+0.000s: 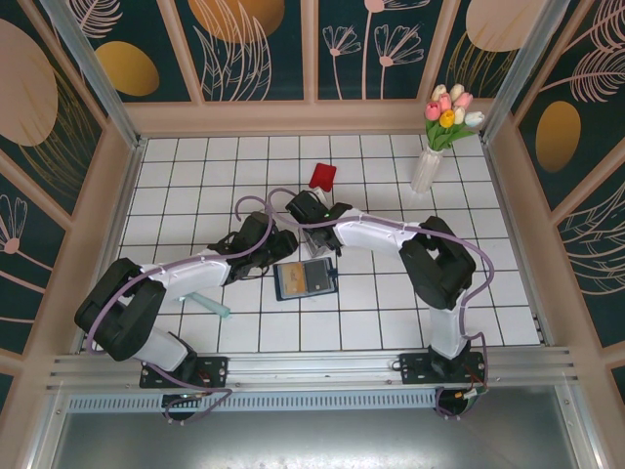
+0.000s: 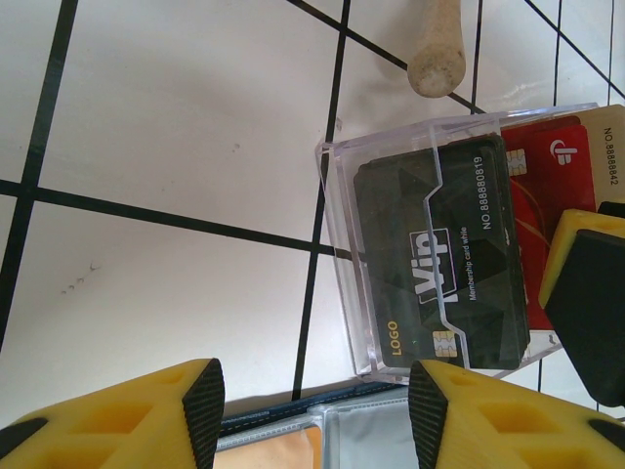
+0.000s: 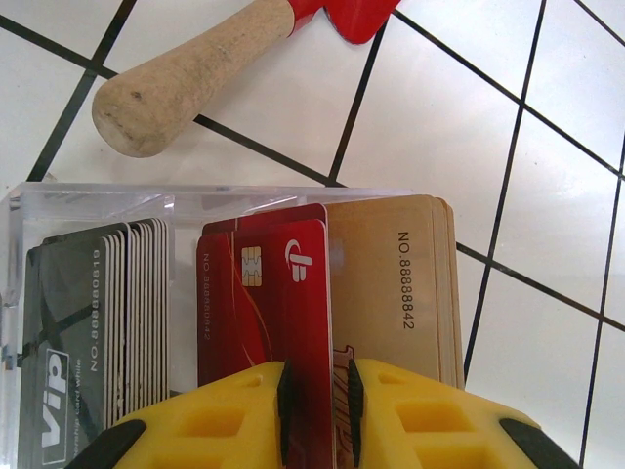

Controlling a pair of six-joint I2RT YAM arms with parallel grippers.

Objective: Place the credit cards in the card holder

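From above, the left arm (image 1: 190, 269) and right arm (image 1: 376, 234) met at the middle of the tiled table (image 1: 195, 166). The card holder (image 1: 303, 279) lay open and flat just in front of them, pockets up, already partly filled. Right behind it stood a clear box (image 1: 318, 244), and a red paddle (image 1: 322, 176) lay farther back, out of the way.

In the left wrist view, the left gripper (image 2: 312, 410) hung over the near edge of the card holder with its fingers spread and nothing between them. It was probably waiting to steady the holder or take a card. Ahead of it, the box held a stack of black cards (image 2: 439, 264) on edge, which kept them easy to pick from above.

In the right wrist view, the right gripper (image 3: 317, 401) reached down into the box. Its two yellow fingers were closing on a single red card (image 3: 264, 293) near its edge, not yet pinching it. That card stood between the black stack and a bundle of gold cards (image 3: 391, 283). The narrow opening seemed meant to take one card without dragging its neighbours. The red card had not yet left the box, so no card from this reach was in the holder.
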